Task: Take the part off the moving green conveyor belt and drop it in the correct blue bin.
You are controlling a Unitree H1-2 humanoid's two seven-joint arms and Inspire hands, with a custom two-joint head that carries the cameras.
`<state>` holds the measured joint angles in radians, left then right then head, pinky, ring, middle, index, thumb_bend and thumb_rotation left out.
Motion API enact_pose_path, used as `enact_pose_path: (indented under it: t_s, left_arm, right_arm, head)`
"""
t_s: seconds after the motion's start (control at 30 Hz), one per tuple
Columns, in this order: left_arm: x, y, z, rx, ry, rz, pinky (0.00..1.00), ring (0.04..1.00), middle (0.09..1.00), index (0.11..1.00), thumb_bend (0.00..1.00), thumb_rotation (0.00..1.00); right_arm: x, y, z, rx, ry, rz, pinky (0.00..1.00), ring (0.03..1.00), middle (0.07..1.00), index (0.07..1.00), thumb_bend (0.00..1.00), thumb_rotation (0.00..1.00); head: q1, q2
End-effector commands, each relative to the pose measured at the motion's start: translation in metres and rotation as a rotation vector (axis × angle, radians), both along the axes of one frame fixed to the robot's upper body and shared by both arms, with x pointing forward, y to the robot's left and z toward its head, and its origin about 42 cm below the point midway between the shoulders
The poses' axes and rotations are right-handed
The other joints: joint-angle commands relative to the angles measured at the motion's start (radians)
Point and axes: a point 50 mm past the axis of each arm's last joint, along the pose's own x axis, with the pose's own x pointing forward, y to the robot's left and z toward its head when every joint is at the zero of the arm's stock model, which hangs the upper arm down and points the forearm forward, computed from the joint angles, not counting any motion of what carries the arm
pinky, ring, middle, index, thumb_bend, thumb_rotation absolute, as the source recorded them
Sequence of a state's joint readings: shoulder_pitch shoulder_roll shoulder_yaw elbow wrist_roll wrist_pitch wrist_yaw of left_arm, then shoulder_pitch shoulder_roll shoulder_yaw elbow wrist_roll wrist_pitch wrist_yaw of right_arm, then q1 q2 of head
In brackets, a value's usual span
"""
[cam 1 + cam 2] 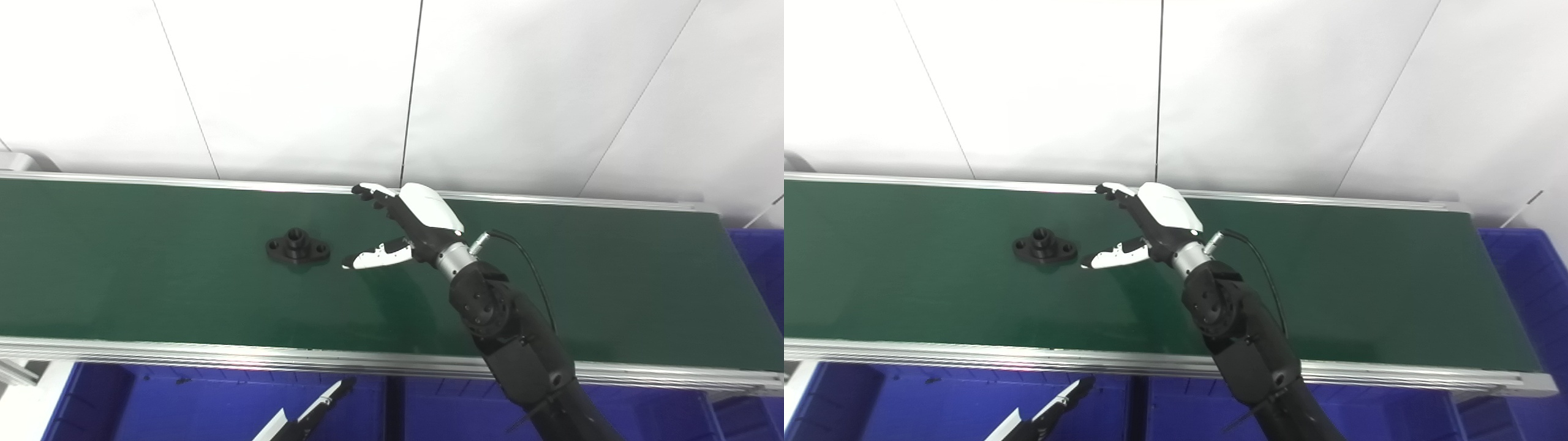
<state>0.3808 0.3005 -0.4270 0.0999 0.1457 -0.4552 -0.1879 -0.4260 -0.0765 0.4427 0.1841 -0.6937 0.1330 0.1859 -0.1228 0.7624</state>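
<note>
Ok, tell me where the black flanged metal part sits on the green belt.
The black flanged metal part lies left of centre on the green conveyor belt, just left of the open right hand, untouched.

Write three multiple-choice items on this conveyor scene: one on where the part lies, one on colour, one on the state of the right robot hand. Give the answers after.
1. Where is the black part?
A. In a blue bin
B. On the green belt, just left of the right robot hand
C. Held in the right robot hand

2. What colour are the bins in front of the belt?
A. Blue
B. Red
C. Yellow

3. What is the state of the right robot hand?
A. Shut on the part
B. Closed in a fist
C. Open, fingers spread above the belt

Answers:
1 B: the part sits on the belt, with a gap between it and the thumb tip.
2 A: blue walls show below the belt's near rail.
3 C: thumb and fingers are apart and hold nothing.
</note>
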Motion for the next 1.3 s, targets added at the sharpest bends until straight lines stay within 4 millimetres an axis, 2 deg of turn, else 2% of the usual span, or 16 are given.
enact_pose_path:
  t_s: [0.0, 0.23, 0.33, 0.67, 1.1, 1.17, 1.27]
  left_arm:
    - [0.001, -0.004, 0.006, -0.016, -0.036, 0.005, 0.99, 1.0, 1.0, 1.0, 0.76, 0.92]
    - [-0.001, -0.012, 0.007, -0.026, -0.045, 0.018, 1.0, 1.0, 1.0, 1.0, 0.73, 0.88]
    - [-0.002, -0.014, 0.007, -0.027, -0.049, 0.02, 1.0, 1.0, 1.0, 1.0, 0.73, 0.87]
    - [-0.004, -0.018, 0.008, -0.015, -0.062, 0.007, 1.0, 1.0, 1.0, 1.0, 0.73, 0.88]
    - [-0.004, -0.02, 0.011, -0.008, -0.079, 0.002, 1.0, 1.0, 1.0, 1.0, 0.71, 0.89]
    - [-0.005, -0.02, 0.012, -0.015, -0.078, 0.001, 1.0, 1.0, 1.0, 1.0, 0.71, 0.88]
    - [-0.006, -0.021, 0.014, -0.024, -0.078, 0.001, 1.0, 1.0, 1.0, 1.0, 0.7, 0.87]
  right_arm:
    - [0.009, 0.012, 0.02, 0.007, -0.069, 0.028, 0.72, 0.817, 0.854, 0.874, 0.75, 0.47]
    - [0.012, 0.023, 0.016, -0.041, -0.09, 0.063, 0.72, 0.813, 0.851, 0.88, 0.74, 0.48]
    - [0.014, 0.028, 0.014, -0.051, -0.088, 0.072, 0.74, 0.817, 0.849, 0.881, 0.74, 0.44]
    - [0.018, 0.044, 0.0, -0.127, -0.078, 0.114, 0.78, 0.822, 0.841, 0.887, 0.73, 0.41]
    - [0.026, 0.056, -0.024, -0.175, -0.071, 0.121, 0.76, 0.806, 0.824, 0.867, 0.72, 0.35]
    - [0.027, 0.056, -0.029, -0.195, -0.074, 0.123, 0.74, 0.797, 0.816, 0.86, 0.71, 0.34]
    - [0.025, 0.054, -0.037, -0.21, -0.078, 0.123, 0.66, 0.741, 0.782, 0.84, 0.7, 0.28]
  head:
    - [0.01, 0.002]
    - [0.049, 0.004]
    - [0.057, 0.007]
    - [0.097, 0.018]
    - [0.122, 0.041]
    - [0.124, 0.045]
    - [0.124, 0.058]
